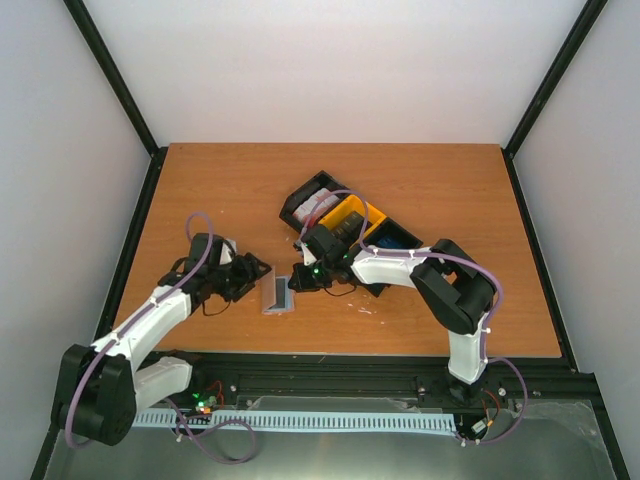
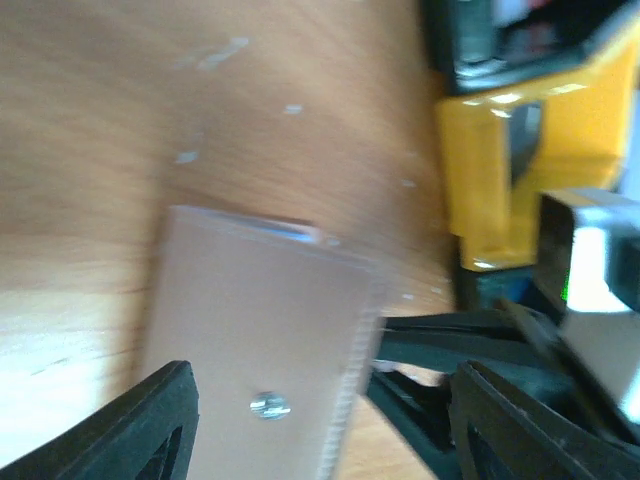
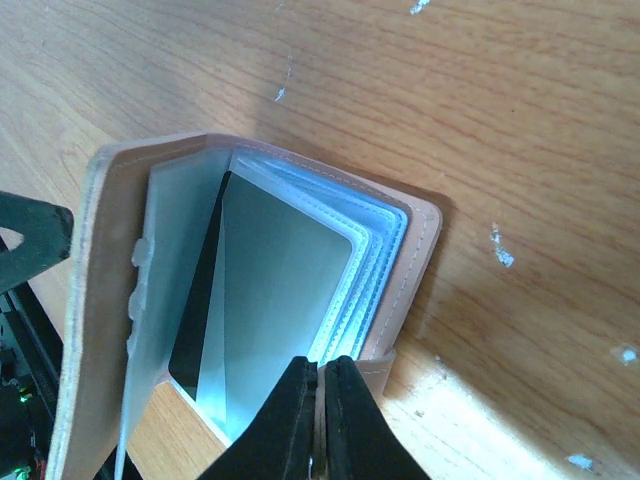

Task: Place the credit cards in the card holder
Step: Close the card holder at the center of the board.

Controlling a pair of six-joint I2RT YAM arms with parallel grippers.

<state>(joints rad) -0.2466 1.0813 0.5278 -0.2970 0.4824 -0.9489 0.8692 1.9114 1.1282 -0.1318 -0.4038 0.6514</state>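
Note:
The pinkish-tan card holder lies open on its back cover between my two grippers. In the right wrist view its clear pockets fan out, and one dark credit card sits in a pocket. My right gripper is shut on the holder's lower cover edge. My left gripper is open, its fingers either side of the holder's outer cover and its snap. More credit cards lie in the bins: red-and-white, dark and blue.
A row of black and yellow bins sits just behind my right gripper, and its yellow wall is close in the left wrist view. Bare wooden table lies to the left and back. A black rail runs along the near edge.

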